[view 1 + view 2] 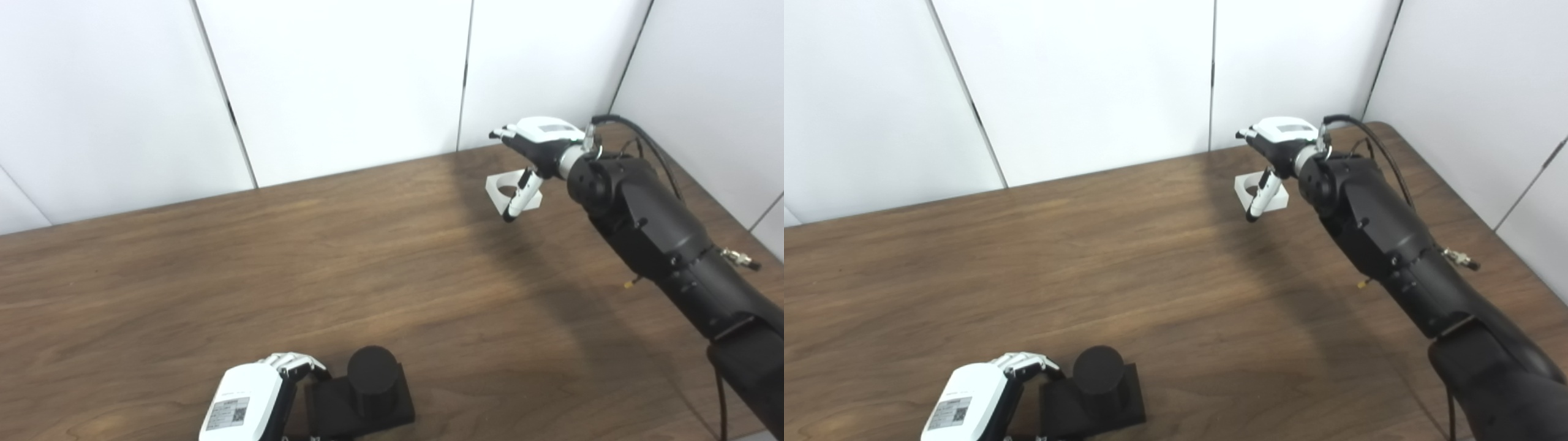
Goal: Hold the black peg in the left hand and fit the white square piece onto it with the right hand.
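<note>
The black peg (372,375) is a short cylinder standing upright on a square black base (340,409) at the table's near edge. My left hand (251,398) lies against the base's left side, its fingers (294,364) curled over that edge; the thumb is hidden, so I cannot see a grip. The white square piece (495,184), with a round hole in it, lies flat on the table at the far right. My right hand (534,144) hovers over it, open, with the fingers stretched out to the left. Its thumb (518,197) hangs down in front of the piece's hole.
The brown wooden table (245,275) ends at white wall panels (343,79) just behind the white piece. The right arm (661,245) reaches across the table's right side, with a cable (649,144) looping above the wrist.
</note>
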Robot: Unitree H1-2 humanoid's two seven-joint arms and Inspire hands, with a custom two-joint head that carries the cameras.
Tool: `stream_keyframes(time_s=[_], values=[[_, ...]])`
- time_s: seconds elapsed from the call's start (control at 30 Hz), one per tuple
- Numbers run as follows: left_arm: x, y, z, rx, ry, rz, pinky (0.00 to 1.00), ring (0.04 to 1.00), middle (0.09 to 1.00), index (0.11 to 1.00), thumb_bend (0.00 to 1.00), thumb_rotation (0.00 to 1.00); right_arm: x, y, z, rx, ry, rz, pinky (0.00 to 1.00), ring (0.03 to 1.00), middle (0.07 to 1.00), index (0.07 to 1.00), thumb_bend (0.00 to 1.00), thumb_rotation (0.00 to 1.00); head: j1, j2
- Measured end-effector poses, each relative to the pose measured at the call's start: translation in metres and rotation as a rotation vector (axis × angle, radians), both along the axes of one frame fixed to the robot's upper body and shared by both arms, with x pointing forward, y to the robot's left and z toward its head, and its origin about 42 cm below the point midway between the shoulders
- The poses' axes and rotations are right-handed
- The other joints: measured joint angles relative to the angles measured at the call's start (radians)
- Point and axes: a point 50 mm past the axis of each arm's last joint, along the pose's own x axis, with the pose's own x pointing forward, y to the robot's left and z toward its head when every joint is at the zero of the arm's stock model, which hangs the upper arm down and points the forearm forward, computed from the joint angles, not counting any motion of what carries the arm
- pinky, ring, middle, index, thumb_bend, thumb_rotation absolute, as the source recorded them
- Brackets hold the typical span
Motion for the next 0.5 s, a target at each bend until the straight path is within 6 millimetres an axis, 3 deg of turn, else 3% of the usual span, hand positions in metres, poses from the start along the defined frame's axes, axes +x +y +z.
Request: stream_keyframes(time_s=[0.27, 0.5], values=[[-0.001, 0.001, -0.001, -0.008, 0.003, 0.008, 0.68, 0.763, 0.714, 0.483, 0.52, 0.04, 0.011, -0.019, 0.016, -0.069, 0.068, -0.043, 1.0, 1.0, 1.0, 0.898, 1.0, 0.24, 0.0, 0.008], [-0.004, 0.002, -0.002, -0.02, -0.012, 0.013, 0.67, 0.758, 0.708, 0.483, 0.52, 0.04, 0.013, -0.017, 0.017, -0.074, 0.134, -0.04, 1.0, 1.0, 1.0, 0.873, 1.0, 0.24, 0.003, 0.011]])
